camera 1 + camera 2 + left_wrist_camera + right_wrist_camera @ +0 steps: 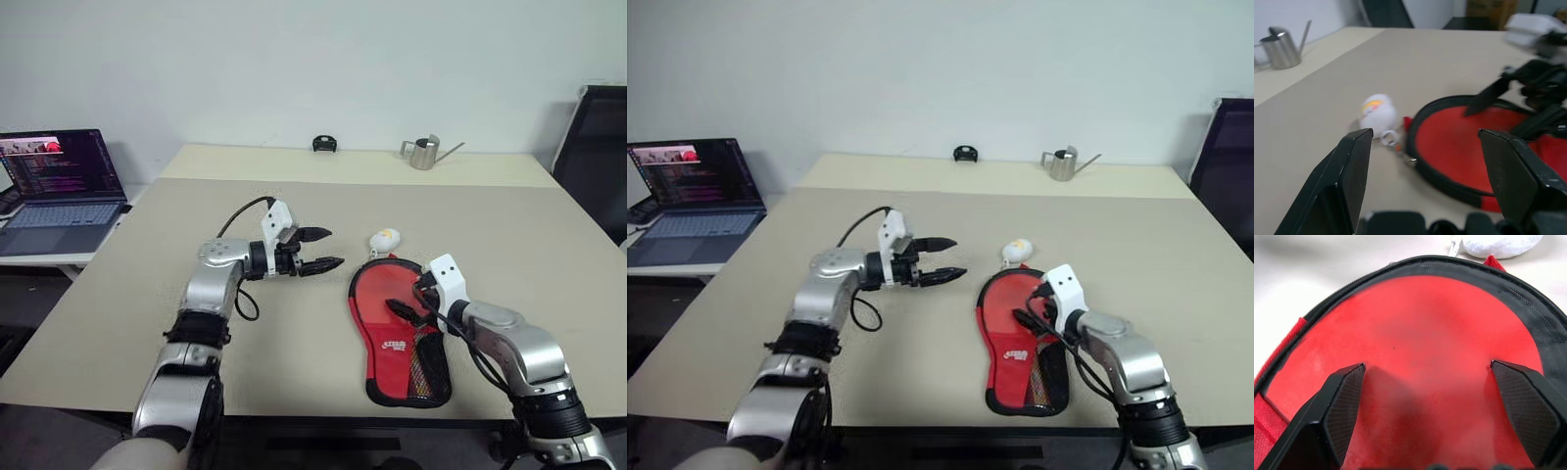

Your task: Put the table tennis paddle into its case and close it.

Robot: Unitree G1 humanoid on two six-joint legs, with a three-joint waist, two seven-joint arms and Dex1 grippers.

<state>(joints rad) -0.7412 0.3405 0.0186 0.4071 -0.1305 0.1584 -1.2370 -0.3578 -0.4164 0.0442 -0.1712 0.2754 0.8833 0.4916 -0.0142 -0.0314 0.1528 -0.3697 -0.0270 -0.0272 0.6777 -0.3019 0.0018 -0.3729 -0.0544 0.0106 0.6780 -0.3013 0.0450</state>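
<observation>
Nearest, the right gripper [409, 299] hovers spread and empty over the red, black-edged soft paddle-shaped case [397, 338], whose round end looks unzipped on the beige table [294, 362]. Whether the paddle lies inside, I cannot tell. Beyond, the left gripper [323, 250] hangs spread, empty. Zipping probably comes next.

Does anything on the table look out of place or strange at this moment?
Nothing looks spilled or damaged. The case lies flat on the table, red face up, a small white charm at its round end. The right gripper hovers open over it; the left gripper is open beside it.
</observation>
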